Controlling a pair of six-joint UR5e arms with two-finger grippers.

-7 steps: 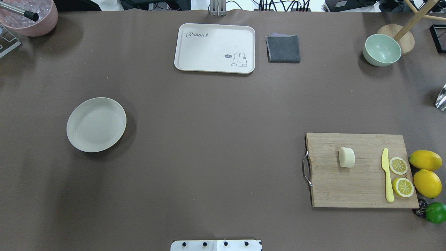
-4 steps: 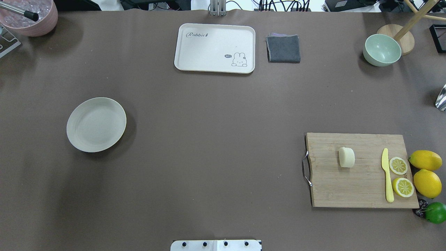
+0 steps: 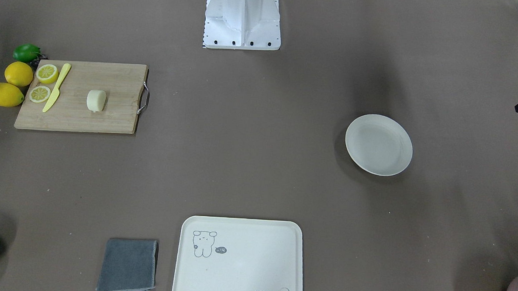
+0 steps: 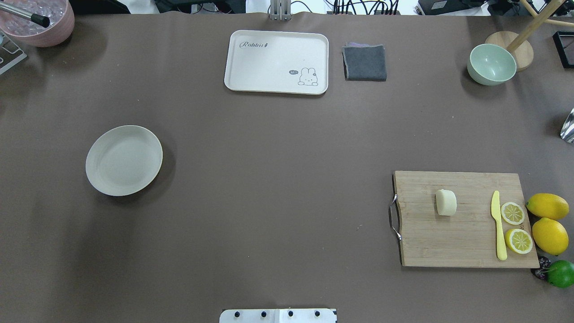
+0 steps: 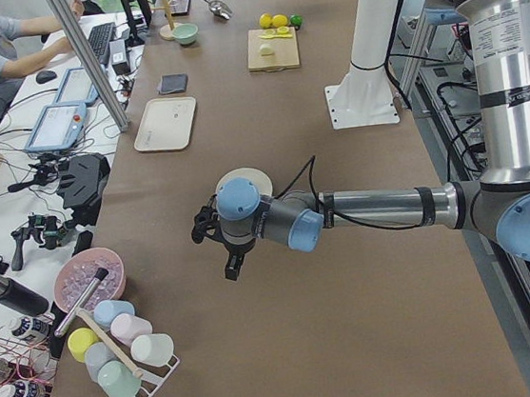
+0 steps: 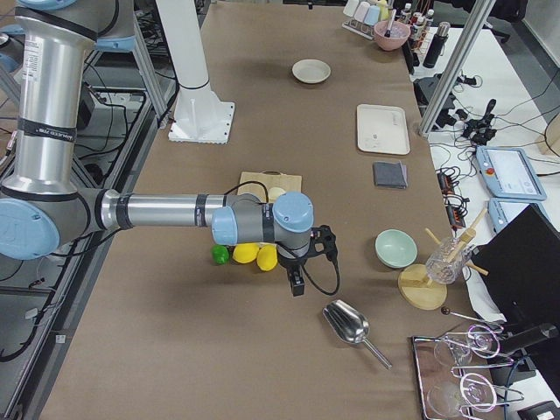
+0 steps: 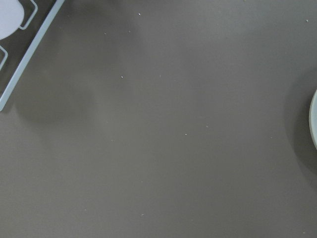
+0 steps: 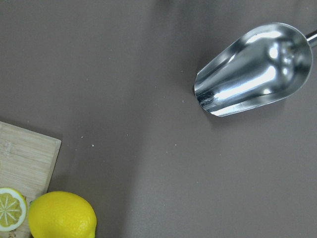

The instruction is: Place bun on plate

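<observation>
The pale cream bun [image 4: 446, 202] lies on a wooden cutting board [image 4: 448, 242] at the table's right side, seen also from the front [image 3: 96, 100]. The round off-white plate [image 4: 123, 160] sits bare at the table's left [image 3: 378, 144]. In the left side view my left gripper [image 5: 233, 267] hangs just outside the plate's near side, far from the bun. My right gripper [image 6: 297, 282] shows only in the right side view, beyond the lemons at the board's outer end. I cannot tell whether either gripper is open or shut. Neither wrist view shows fingers.
A cream rabbit tray [image 4: 276, 62] and a grey cloth [image 4: 364, 63] lie at the far edge. A green bowl [image 4: 491, 64] stands far right. On or beside the board are a yellow knife [image 4: 497, 224], lemon halves [image 4: 512, 213], whole lemons [image 4: 547, 206] and a lime [image 4: 560, 273]. A metal scoop [image 8: 252, 69] lies nearby.
</observation>
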